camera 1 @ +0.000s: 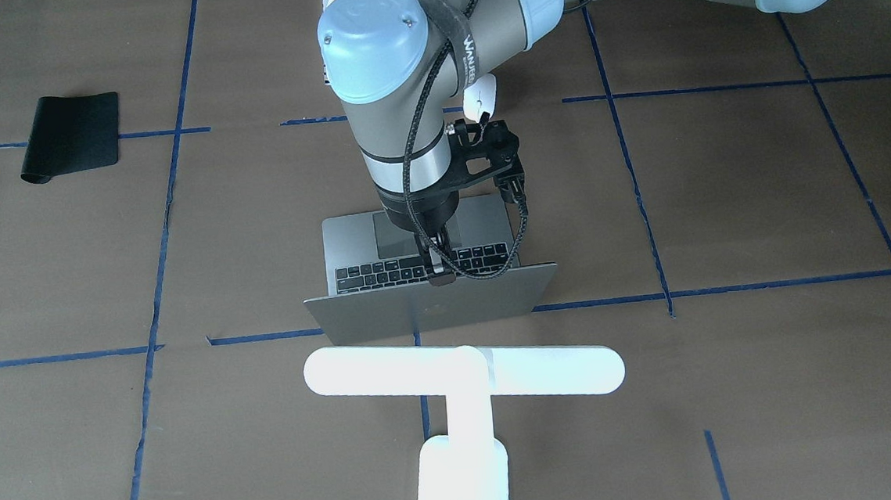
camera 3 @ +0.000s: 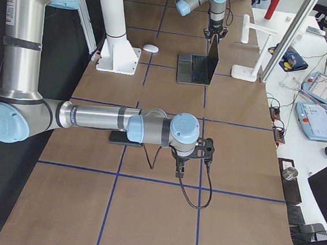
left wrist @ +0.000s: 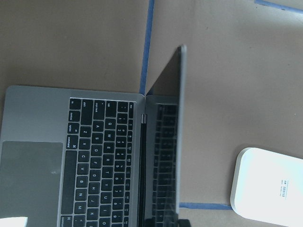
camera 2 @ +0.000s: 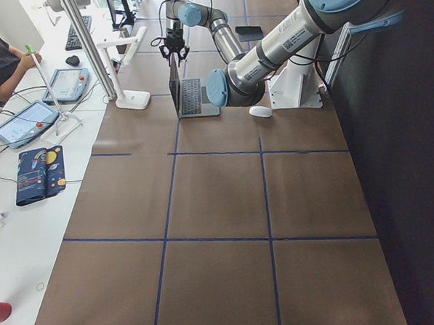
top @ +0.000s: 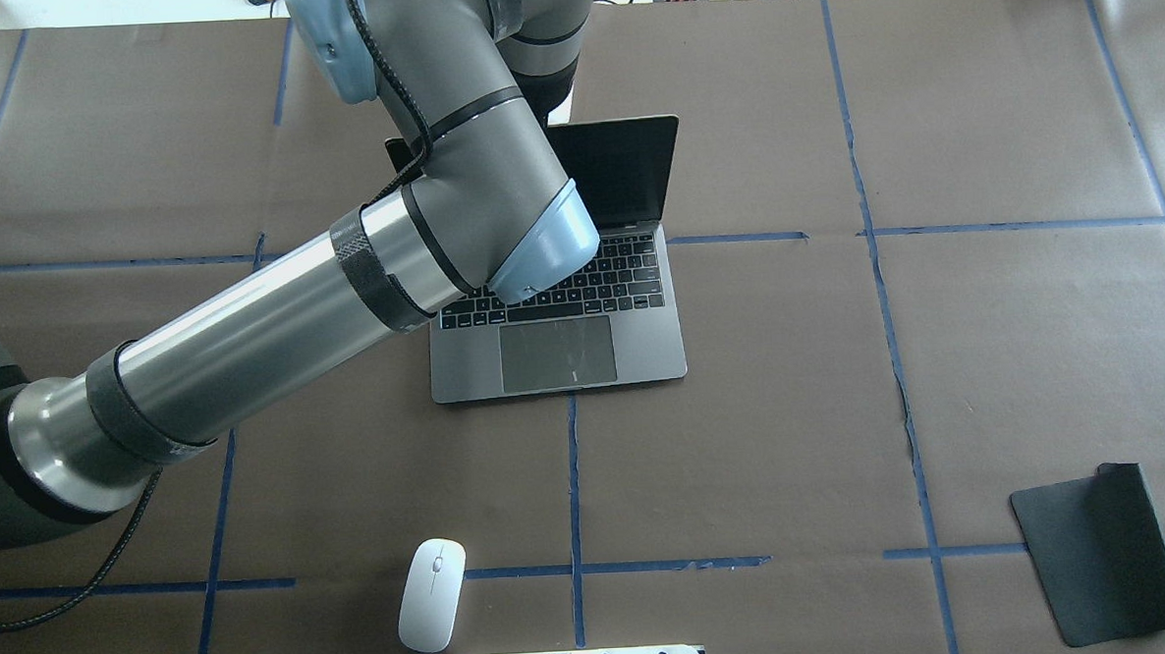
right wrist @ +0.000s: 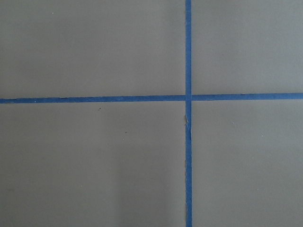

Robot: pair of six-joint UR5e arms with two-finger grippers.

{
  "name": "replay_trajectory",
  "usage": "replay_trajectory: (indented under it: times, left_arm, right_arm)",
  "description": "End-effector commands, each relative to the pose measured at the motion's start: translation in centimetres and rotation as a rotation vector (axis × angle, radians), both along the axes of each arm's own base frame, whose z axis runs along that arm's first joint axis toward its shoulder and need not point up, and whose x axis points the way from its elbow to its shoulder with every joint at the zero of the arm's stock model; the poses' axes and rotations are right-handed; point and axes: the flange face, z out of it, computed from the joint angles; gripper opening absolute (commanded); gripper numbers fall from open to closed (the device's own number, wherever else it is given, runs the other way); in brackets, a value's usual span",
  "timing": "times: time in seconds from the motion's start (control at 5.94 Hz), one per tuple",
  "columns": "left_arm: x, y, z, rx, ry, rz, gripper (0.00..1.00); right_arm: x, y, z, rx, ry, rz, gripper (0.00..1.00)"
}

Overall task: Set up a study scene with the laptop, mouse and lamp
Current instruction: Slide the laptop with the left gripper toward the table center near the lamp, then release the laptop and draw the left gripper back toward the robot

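Left gripper [camera 1: 441,272] is letting go of the top edge of the lid of the laptop [top: 647,349], which stands open with its screen nearly upright. The right gripper [camera 3: 178,171] hangs well apart from the laptop, and I cannot tell if its fingers are spread. Just behind the laptop's lid stands the lamp [camera 1: 548,374]; the mouse [top: 432,594] lies well apart from the trackpad, toward the robot.

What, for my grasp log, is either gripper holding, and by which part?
The left gripper is letting go of the laptop at the top edge of its open lid. The right gripper shows nothing held.
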Motion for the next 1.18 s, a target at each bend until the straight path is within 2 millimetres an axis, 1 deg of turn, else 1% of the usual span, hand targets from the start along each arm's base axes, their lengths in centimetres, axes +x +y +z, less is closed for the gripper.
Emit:
replay_trajectory:
  times: [0.0, 0.17, 0.34, 0.5, 0.67, 0.84, 1.01]
  left_arm:
    - [-0.6, 0.0, -0.4, 0.018, 0.001, 0.004, 1.0]
    - [-0.9, 0.0, 0.6, 0.058, -0.023, 0.065, 1.0]
    - [-3.4, 2.1, 2.5, 0.185, -0.03, 0.197, 1.0]
    - [-8.1, 6.3, 5.8, 0.317, -0.013, 0.294, 1.0]
    - [-11.6, 9.4, 7.2, 0.409, -0.005, 0.358, 1.0]
    - [-13.7, 11.6, 6.2, 0.476, 0.0, 0.404, 1.0]
    - [-15.1, 13.8, 7.0, 0.556, -0.004, 0.476, 1.0]
  right_arm:
    - [0.0, -0.1, -0.3, 0.009, 0.002, -0.001, 1.0]
    - [0.0, -0.2, -0.5, 0.012, 0.002, 0.0, 1.0]
    - [0.0, -0.4, -1.2, 0.028, 0.003, 0.0, 1.0]
    - [0.1, -1.1, -2.4, 0.049, 0.006, 0.002, 1.0]
    - [0.1, -1.2, -2.5, 0.041, 0.003, 0.011, 1.0]
    - [0.1, -1.2, -3.6, 0.06, 0.011, 0.011, 1.0]
    - [0.0, -2.0, -5.6, 0.059, 0.009, 0.039, 1.0]
